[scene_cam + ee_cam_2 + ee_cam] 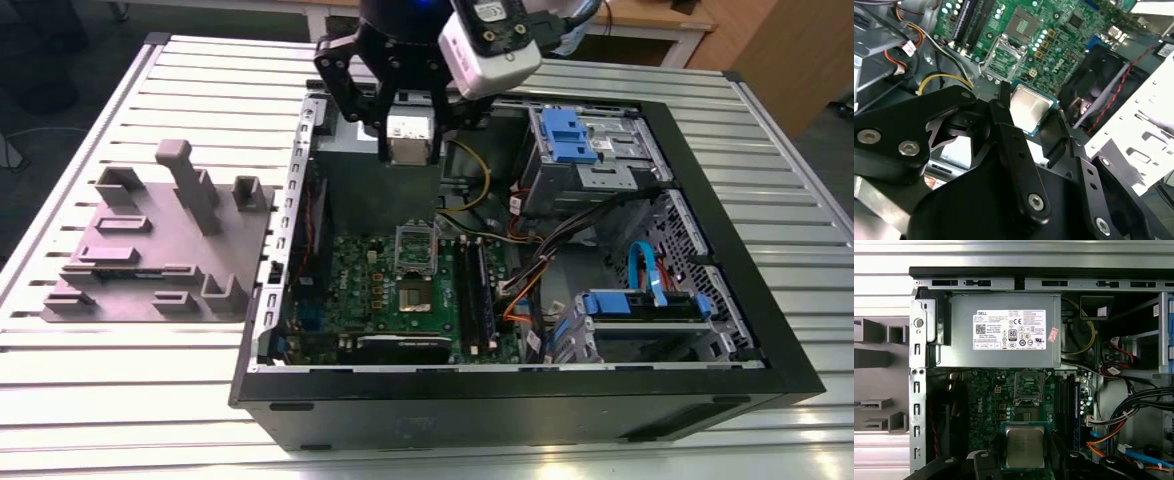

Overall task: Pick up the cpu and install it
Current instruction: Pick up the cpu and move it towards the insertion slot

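Observation:
My gripper (410,132) hangs above the open computer case, over its power supply end. It is shut on the cpu (1029,107), a small square chip with a silvery top and a blue-green rim, held by its edges between the black fingers (1004,107). In the first wrist view the cpu (1025,446) hovers over the green motherboard (986,405). The socket (1026,414) lies bare there, with its hinged silver frame (1029,386) swung open. In the exterior view the socket (414,297) lies on the motherboard below and nearer than the gripper.
A grey power supply (1004,330) with a white label sits in the case beside the socket. Blue drive bays (581,135) and bundled cables (534,265) crowd the exterior view's right. A grey parts fixture (160,240) stands on the slatted table at the left.

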Controlling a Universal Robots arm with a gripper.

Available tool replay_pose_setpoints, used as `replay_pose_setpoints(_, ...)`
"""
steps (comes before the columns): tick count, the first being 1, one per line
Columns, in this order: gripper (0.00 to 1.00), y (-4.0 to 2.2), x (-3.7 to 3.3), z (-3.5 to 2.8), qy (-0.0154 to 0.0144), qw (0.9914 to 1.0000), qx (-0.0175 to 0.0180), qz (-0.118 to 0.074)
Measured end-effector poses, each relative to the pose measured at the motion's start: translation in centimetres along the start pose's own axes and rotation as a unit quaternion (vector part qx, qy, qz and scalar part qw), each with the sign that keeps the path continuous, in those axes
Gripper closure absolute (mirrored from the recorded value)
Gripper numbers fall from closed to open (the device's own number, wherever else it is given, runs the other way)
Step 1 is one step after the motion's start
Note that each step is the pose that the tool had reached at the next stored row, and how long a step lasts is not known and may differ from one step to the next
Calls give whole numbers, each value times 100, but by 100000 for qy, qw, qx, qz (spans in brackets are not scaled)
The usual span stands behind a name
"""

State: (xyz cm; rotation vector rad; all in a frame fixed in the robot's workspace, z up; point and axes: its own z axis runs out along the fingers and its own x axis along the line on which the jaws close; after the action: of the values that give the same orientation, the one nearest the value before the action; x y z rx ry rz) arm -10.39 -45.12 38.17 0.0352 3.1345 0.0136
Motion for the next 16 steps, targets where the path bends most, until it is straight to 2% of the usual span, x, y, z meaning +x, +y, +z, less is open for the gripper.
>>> replay_pose_setpoints(4, 53, -6, -72, 1, 0, 100000, 0, 62)
replay_pose_setpoints(10, 53, -53, -101, 5, -1, 100000, 0, 278)
replay_pose_setpoints(16, 53, -52, -203, 10, 4, 99998, 3, 562)
